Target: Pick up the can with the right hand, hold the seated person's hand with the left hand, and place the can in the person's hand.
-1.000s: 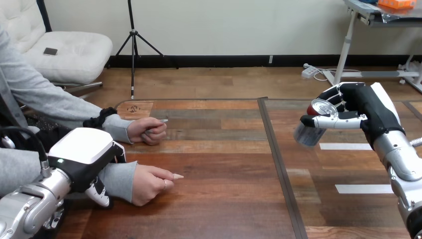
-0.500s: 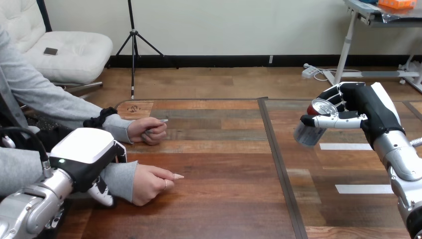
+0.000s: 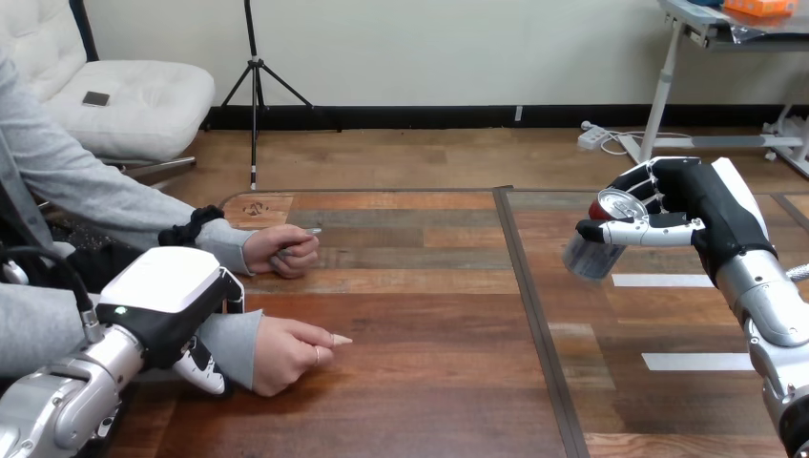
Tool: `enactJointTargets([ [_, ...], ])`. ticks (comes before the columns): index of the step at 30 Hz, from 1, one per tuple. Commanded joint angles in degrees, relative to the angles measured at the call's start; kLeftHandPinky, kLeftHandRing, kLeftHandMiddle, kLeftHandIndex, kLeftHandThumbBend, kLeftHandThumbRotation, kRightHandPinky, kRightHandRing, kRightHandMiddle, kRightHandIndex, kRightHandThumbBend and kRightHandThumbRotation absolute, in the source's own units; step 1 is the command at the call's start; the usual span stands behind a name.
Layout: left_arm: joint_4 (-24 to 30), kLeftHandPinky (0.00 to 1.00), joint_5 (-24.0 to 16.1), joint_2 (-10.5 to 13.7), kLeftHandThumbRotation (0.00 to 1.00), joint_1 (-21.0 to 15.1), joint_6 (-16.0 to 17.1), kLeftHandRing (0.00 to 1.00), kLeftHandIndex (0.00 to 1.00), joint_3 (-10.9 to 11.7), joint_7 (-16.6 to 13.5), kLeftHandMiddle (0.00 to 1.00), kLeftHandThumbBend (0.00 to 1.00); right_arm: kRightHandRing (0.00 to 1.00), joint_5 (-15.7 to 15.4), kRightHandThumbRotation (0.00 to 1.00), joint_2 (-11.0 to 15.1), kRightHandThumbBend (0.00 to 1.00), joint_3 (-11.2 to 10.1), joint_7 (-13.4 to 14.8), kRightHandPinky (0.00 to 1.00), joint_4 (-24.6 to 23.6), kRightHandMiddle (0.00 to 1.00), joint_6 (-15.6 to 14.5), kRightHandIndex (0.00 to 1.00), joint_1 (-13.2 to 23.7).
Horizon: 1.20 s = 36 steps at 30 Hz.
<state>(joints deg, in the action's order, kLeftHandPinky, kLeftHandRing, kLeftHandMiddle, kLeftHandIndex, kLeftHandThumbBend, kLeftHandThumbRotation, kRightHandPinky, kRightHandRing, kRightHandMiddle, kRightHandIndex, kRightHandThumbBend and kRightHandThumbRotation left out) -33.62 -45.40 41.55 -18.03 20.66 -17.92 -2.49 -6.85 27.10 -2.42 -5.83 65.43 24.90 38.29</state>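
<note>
A silver can (image 3: 596,243) with a red rim hangs tilted above the right part of the wooden table (image 3: 429,391), and my right hand (image 3: 704,205) is shut on it, thumb across its front. The person's hand (image 3: 286,353) nearest me rests loosely curled on the table at the left, pointing right. My left hand (image 3: 162,291) lies over that arm's grey sleeve at the wrist, touching it. I cannot tell if it grips the wrist. The can is far to the right of the person's hand.
The person's other hand (image 3: 281,250) rests farther back on the table, loosely curled, with a long fingernail sticking out. A dark seam (image 3: 534,315) runs front to back across the table. Two white tape strips (image 3: 658,281) lie under my right arm.
My left hand has slid a little to the right along the person's sleeve, toward the wrist. The right hand and the can have stayed in place.
</note>
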Motion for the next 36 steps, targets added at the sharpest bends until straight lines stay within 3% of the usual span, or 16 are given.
enactJointTargets([
  [1, -0.32, 0.28, 1.47, -0.57, 0.00, -3.46, 0.84, 0.32, 0.38, 0.66, -1.29, 0.37, 0.87, 0.37, 0.98, 0.00, 0.29, 0.87, -0.98, -0.02, 0.35, -3.85, 0.41, 1.50, 0.43, 2.67],
  [17, -0.06, 0.26, 3.29, -0.44, 0.00, -3.31, 1.47, 0.31, 0.36, 1.11, -0.83, 0.36, 0.86, 0.38, 1.09, 0.00, 0.12, 0.86, -0.95, -0.27, 0.37, -3.48, 0.43, 1.58, 0.43, 2.84],
  [26, -0.31, 0.25, 4.89, -0.36, 0.00, -3.63, 1.17, 0.29, 0.34, 1.13, 1.10, 0.34, 0.83, 0.38, 0.56, 0.00, 0.23, 0.86, -0.54, -0.03, 0.36, -3.53, 0.42, 1.51, 0.43, 2.93],
  [36, 0.22, 0.24, 6.04, -0.14, 0.00, -3.42, 1.84, 0.28, 0.33, 1.59, 0.20, 0.33, 0.82, 0.38, 0.58, 0.00, 0.03, 0.85, -0.51, -0.22, 0.37, -3.88, 0.43, 1.12, 0.44, 2.97],
])
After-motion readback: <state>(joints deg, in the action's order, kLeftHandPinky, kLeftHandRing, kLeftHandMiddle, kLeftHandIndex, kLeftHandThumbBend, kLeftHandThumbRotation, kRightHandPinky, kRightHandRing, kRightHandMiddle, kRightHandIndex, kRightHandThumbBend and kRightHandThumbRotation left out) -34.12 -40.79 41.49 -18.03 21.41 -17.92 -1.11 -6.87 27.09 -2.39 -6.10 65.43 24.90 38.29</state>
